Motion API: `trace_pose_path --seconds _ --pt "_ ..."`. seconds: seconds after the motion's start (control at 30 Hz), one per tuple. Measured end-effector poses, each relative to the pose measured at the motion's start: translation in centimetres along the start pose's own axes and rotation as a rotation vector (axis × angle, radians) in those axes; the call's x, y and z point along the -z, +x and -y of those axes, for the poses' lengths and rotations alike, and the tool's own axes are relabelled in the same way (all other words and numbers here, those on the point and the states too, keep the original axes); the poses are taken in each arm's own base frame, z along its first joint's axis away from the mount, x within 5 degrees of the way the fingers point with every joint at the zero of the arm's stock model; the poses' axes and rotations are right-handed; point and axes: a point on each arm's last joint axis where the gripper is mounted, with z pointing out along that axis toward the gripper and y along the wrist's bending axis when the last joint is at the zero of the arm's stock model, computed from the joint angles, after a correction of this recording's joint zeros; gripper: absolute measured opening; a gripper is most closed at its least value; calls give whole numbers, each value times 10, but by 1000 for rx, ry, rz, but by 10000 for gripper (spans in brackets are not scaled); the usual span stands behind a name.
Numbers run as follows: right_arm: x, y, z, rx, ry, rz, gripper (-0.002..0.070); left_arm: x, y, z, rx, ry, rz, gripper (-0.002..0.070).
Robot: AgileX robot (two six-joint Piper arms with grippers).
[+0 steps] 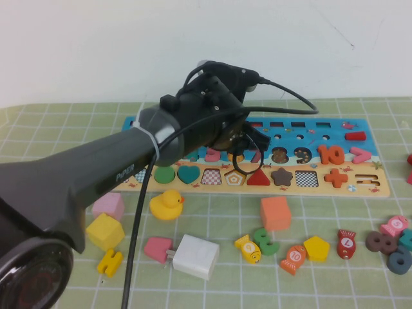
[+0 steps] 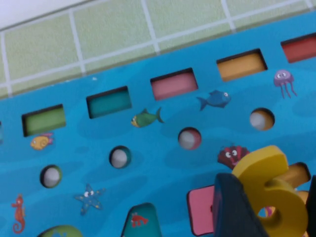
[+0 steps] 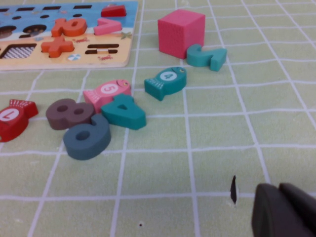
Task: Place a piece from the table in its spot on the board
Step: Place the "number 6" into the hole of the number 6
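Yellow 6 (image 2: 269, 190) over board (image 2: 148, 148)

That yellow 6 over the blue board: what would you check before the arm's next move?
1. Yellow 6 held in the left claw: ok.
2. Piece above the board, near the number row: ok.
3. Slot for the 6 free: cannot tell, the arm hides it.
4. Piece lined up with its slot: cannot tell.
5. Right claw parked low over the mat, away from the board: ok.
6. Loose pieces clear of the board: no, a pink 7 and a red piece lie on its right end.
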Motion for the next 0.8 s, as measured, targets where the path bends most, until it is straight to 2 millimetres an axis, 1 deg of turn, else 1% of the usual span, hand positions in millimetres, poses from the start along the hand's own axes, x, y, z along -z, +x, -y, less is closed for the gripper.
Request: trace_pose_path --seconds 0.37,0.53,0.8 --pt "0 0 0 0 0 0 -3 -2 2 6 63 62 -16 263" --pt "0 0 0 0 0 0 -3 -6 5 7 28 65 -32 263" --pt "0 0 0 0 0 0 -3 -8 8 8 40 76 -54 263"
